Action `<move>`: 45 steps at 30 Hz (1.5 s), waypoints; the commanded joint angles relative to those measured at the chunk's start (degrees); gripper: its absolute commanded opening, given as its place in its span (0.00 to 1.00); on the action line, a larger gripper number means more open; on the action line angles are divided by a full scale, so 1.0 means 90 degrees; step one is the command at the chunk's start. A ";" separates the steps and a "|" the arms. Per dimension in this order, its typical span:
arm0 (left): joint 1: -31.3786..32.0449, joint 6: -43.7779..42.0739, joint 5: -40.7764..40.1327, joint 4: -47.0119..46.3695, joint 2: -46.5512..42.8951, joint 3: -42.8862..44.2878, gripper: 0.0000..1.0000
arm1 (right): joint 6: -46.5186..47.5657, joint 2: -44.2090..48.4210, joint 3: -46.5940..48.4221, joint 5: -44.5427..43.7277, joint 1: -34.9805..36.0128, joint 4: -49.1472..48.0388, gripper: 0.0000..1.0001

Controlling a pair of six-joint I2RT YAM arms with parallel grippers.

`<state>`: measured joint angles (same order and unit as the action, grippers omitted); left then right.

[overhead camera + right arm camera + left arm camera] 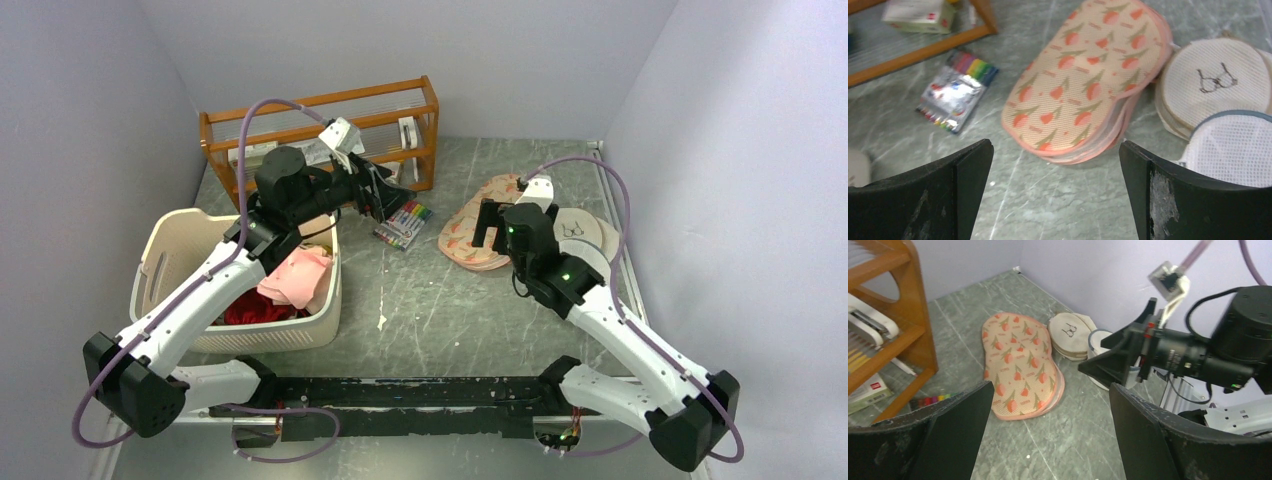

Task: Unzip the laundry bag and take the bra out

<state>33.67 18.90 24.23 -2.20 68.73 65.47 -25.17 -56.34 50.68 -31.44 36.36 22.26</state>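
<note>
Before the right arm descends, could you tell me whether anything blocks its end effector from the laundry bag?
Nothing visible does; the laundry bag lies uncovered beside the cream discs, near the open right end effector.

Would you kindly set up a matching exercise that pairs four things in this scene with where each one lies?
Things
1. laundry bag
2. marker pack
3. pink garment
4. patterned pads

Places
a. in the cream basket
b. on the table, just in front of the wooden rack
c. next to the cream discs, farthest from the basket
d. between the marker pack and the cream discs

Pairs: 1-c, 2-b, 3-a, 4-d
</note>
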 commanded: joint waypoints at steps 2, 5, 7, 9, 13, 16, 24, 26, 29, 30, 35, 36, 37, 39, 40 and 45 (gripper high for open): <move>0.0218 -0.0039 0.0013 -0.0373 0.0013 0.0009 0.97 | -0.0600 -0.0596 0.0152 -0.0370 -0.0908 0.0347 1.00; 0.0250 -0.0086 -0.0082 -0.0350 -0.0007 0.0016 0.97 | -0.0756 -0.0867 0.0157 0.0430 -0.2128 0.0424 1.00; 0.0258 -0.0107 -0.0154 -0.0349 -0.0007 0.0006 0.97 | -0.0910 -0.0979 0.0091 0.0683 -0.2851 0.0398 1.00; 0.0262 -0.0135 -0.0172 -0.0347 0.0014 0.0016 0.97 | -0.1114 -0.1050 0.0036 0.0412 -0.3187 0.0444 1.00; 0.0268 -0.0177 -0.0198 -0.0339 0.0096 0.0031 0.97 | -0.1607 -0.1234 -0.0095 -0.0038 -0.3373 0.0603 1.00; 0.0272 -0.0185 -0.0201 -0.0283 0.0149 0.0076 0.97 | -0.2026 -0.1253 -0.0473 -0.0216 -0.3428 0.0595 1.00; 0.0272 -0.0250 -0.0250 -0.0147 0.0251 0.0171 0.97 | -0.2004 -0.1046 -0.1226 -0.0028 -0.3578 -0.0056 0.84; 0.0272 -0.0254 -0.0202 -0.0136 0.0283 0.0183 0.97 | -0.1740 -0.1007 -0.1297 0.0323 -0.3575 -0.0233 0.74; 0.0271 -0.0263 -0.0194 -0.0095 0.0338 0.0212 0.97 | -0.1360 -0.0804 -0.1381 0.1008 -0.3573 -0.0459 0.58; 0.0272 -0.0266 -0.0208 -0.0084 0.0349 0.0222 0.97 | -0.1246 -0.0694 -0.1423 0.1222 -0.3577 -0.0536 0.50; 0.0272 -0.0338 -0.0214 -0.0073 0.0328 0.0201 0.97 | -0.0600 -0.0207 -0.1584 0.2737 -0.3579 -0.0774 0.15; 0.0268 -0.0381 -0.0235 -0.0053 0.0307 0.0210 0.97 | -0.0351 -0.0168 -0.1574 0.3190 -0.3577 -0.0791 0.13; 0.0273 -0.0430 -0.0274 -0.0041 0.0283 0.0209 0.97 | -0.0196 -0.0168 -0.1520 0.3551 -0.3578 -0.0753 0.12; 0.0267 -0.0525 -0.0403 -0.0022 0.0232 0.0182 0.97 | 0.0148 -0.0259 -0.1360 0.4566 -0.3577 -0.0598 0.08; 0.0272 -0.0572 -0.0444 -0.0008 0.0212 0.0185 0.97 | 0.0310 -0.0329 -0.1308 0.5078 -0.3574 -0.0565 0.06; 0.0273 -0.0676 -0.0567 0.0031 0.0157 0.0182 0.97 | 0.0647 -0.0800 -0.1489 0.7734 -0.3438 -0.0981 0.05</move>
<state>35.53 14.79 20.80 -1.87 71.68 65.52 -24.14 -60.77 37.45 13.02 4.47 16.99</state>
